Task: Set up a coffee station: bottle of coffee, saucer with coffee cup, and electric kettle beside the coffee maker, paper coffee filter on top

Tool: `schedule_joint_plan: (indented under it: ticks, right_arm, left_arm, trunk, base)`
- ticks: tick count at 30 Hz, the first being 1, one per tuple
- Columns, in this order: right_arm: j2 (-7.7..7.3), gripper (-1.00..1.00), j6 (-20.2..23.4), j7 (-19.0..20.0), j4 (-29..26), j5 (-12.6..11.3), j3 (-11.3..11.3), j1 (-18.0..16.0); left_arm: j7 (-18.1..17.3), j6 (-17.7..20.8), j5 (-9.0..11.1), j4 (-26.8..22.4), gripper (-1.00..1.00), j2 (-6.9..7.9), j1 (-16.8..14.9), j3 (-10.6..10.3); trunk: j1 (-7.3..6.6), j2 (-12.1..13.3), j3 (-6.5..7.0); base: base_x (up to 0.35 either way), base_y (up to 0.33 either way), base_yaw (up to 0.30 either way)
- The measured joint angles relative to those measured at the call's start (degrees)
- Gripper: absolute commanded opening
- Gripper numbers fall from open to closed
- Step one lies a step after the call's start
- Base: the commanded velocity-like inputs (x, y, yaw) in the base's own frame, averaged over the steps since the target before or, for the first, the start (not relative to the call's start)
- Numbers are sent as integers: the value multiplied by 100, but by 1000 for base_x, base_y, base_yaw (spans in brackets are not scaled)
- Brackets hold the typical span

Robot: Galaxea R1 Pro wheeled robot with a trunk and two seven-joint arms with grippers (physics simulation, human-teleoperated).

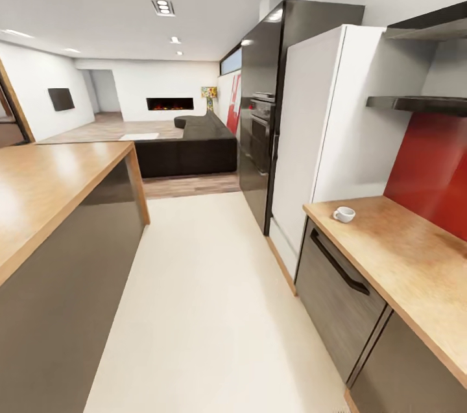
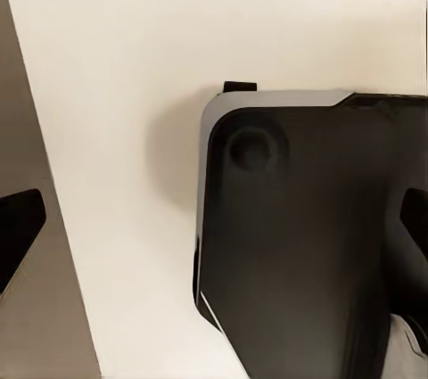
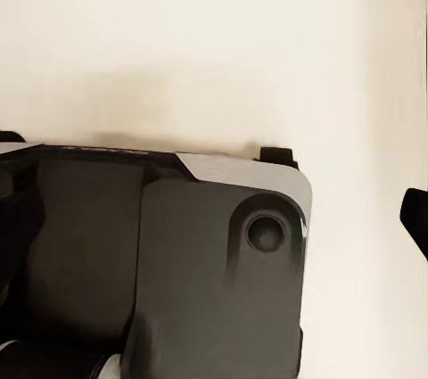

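A small white coffee cup (image 1: 344, 214) stands on the near-left corner of the kitchen countertop (image 1: 402, 264), at the right of the head view. Above it, the black kitchen shelf (image 1: 418, 102) juts out over the red wall panel (image 1: 431, 173); the part of the shelf that shows is bare. The coffee maker, bottle of coffee, paper coffee filter, saucer and electric kettle are out of view. My left gripper (image 2: 214, 223) and right gripper (image 3: 214, 218) hang open over the pale floor and my own dark base, holding nothing.
A white fridge (image 1: 324, 134) and a tall black oven cabinet (image 1: 263, 108) stand beyond the countertop. A wood-topped island (image 1: 45, 186) runs along the left. A pale floor aisle (image 1: 207, 296) lies between them, leading to a black sofa (image 1: 188, 147).
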Motion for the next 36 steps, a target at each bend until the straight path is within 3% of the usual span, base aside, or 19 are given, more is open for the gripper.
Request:
schedule_joint_plan:
  ticks: [15,22,36]
  right_arm:
    - [0,100,0,0,0,0,0,0]
    - [0,100,0,0,0,0,0,0]
    - [0,100,0,0,0,0,3,0]
  left_arm:
    - [5,18,31,3,100,25,0,17]
    - [-15,-7,260,26,100,77,0,-8]
    - [-18,-15,278,5,100,51,0,-14]
  trunk:
    - [0,0,0]
    - [0,0,0]
    - [0,0,0]
  base:
    - [0,1,-300]
    - [0,0,-300]
    - [0,0,-300]
